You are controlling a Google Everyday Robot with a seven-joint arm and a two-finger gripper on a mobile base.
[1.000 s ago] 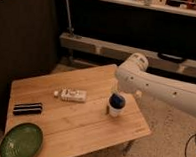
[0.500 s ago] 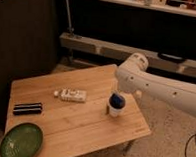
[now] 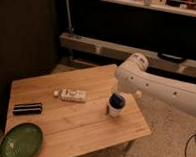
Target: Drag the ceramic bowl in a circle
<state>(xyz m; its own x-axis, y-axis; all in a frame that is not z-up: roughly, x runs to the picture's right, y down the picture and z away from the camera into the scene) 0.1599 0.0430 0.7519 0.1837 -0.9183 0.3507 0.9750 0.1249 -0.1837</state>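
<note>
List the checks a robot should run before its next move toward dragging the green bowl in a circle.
1. Ceramic bowl found, at the front-left corner: ok.
2. Gripper at the bowl: not ok; it hangs by the white cup, across the table.
3. Gripper open: ok.
4. Bowl uncovered: ok.
5. Path clear of the black case and white packet: probably ok.
6. Circling room: not ok; the bowl is near the edges.

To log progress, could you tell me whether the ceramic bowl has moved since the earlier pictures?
No; ceramic bowl unmoved at the table corner; gripper above cup.
</note>
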